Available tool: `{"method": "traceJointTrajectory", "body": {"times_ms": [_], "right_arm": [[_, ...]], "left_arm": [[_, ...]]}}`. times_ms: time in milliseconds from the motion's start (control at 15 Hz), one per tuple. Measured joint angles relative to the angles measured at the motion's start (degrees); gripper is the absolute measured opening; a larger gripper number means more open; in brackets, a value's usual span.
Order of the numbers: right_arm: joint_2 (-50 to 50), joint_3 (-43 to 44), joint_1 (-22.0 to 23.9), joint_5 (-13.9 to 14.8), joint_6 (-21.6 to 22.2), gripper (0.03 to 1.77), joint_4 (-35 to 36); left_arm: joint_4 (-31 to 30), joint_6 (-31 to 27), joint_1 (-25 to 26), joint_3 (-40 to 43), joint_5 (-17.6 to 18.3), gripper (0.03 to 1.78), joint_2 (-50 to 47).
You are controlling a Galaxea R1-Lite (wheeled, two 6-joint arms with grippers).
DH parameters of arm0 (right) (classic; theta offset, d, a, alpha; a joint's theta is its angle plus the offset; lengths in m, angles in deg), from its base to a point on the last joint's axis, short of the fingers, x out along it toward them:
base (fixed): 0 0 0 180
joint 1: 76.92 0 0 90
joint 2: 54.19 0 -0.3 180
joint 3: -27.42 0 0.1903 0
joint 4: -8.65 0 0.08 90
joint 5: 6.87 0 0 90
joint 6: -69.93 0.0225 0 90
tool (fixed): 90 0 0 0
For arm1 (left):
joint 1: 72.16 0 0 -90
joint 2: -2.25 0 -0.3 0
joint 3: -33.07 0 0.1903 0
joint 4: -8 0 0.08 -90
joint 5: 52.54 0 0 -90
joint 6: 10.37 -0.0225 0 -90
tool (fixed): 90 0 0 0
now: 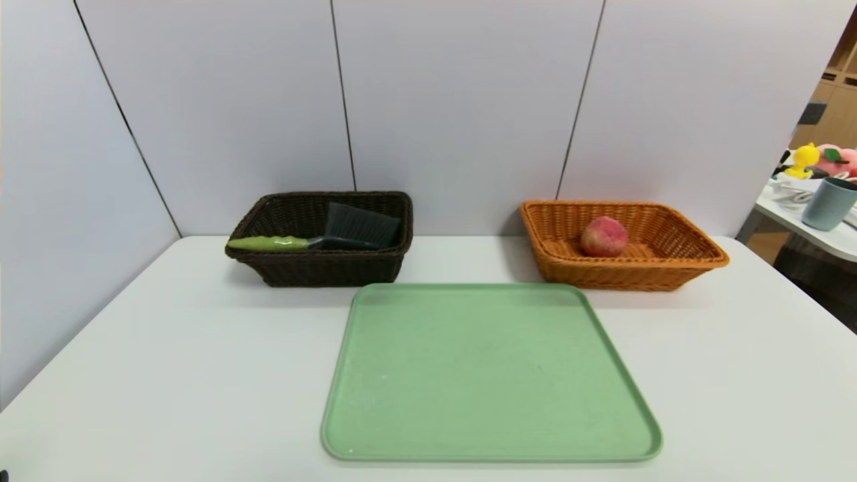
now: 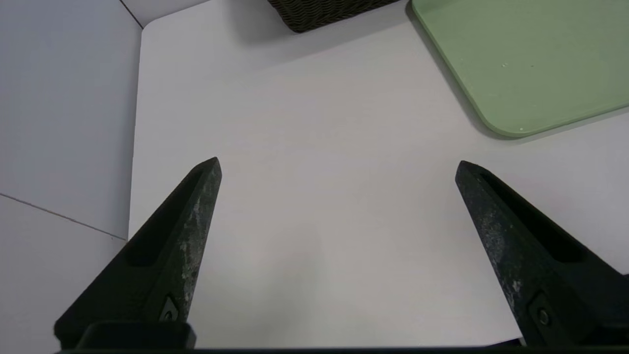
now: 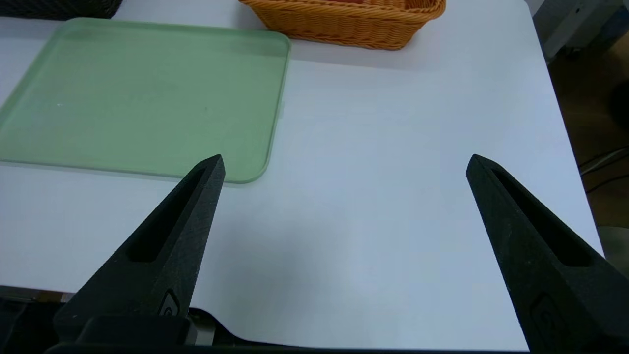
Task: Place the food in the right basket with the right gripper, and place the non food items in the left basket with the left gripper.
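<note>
- Progress: judged complete or nearly so; the peach and the green-handled brush are each in their assigned basket, and the green tray carries nothing.
- Remaining: no loose item is seen on the white table. Whether smaller non-food items lie hidden under the brush cannot be confirmed.
- Orange wicker basket: stands near the table's far edge, toward its far right corner. Contains the peach, resting on the basket floor.
- Dark brown wicker basket: stands near the table's far edge, toward its far left corner. Contains the brush, black bristles inside by the basket's right end, green handle lying over the near rim at the left corner.
- Left gripper: idle above the table near its left edge; jaws spread wide, nothing held.
- Right gripper: idle above the table, by the tray's near right corner; jaws spread wide, nothing held.
- Next move: none appears called for, beyond keeping both arms clear; a knock could dislodge the overhanging handle.
</note>
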Motion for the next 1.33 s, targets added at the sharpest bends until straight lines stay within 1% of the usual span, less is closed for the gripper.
{"method": "traceJointTrajectory", "body": {"times_ms": [267,400,467,667,733,800,1133,1333], "right_arm": [[-7.9,-4.5,-1.2,-0.4,0.4,1.69,0.5],[-11.1,-6.8,-1.3,-0.6,0.2,1.69,2.9],[-12.3,-8.6,-1.3,-0.5,0.2,1.69,5.3],[-16.0,-15.3,-1.5,-0.3,-0.2,1.69,13.4],[-17.3,-16.9,-1.5,-0.3,-0.3,1.69,14.6],[-18.3,-18.1,-1.5,-0.4,-0.3,1.69,14.8],[-23.8,-23.1,-2.2,-0.2,-0.3,1.69,15.1],[-27.2,-28.2,-2.2,-0.2,-0.2,1.69,18.8]], "left_arm": [[-0.6,0.1,1.7,4.0,-0.2,1.69,-6.1],[-1.2,0.2,2.8,5.7,-0.2,1.69,-8.4],[-2.8,0.2,3.1,7.0,-0.3,1.69,-9.3],[-10.8,0.1,4.1,13.1,-0.4,1.69,-11.8],[-13.5,0.2,4.4,15.1,-0.4,1.69,-12.8],[-14.9,0.2,4.7,16.6,-0.4,1.69,-13.9],[-15.5,0.2,5.9,22.3,-0.4,1.69,-18.9],[-17.0,0.1,6.2,28.2,-0.4,1.69,-23.0]]}}
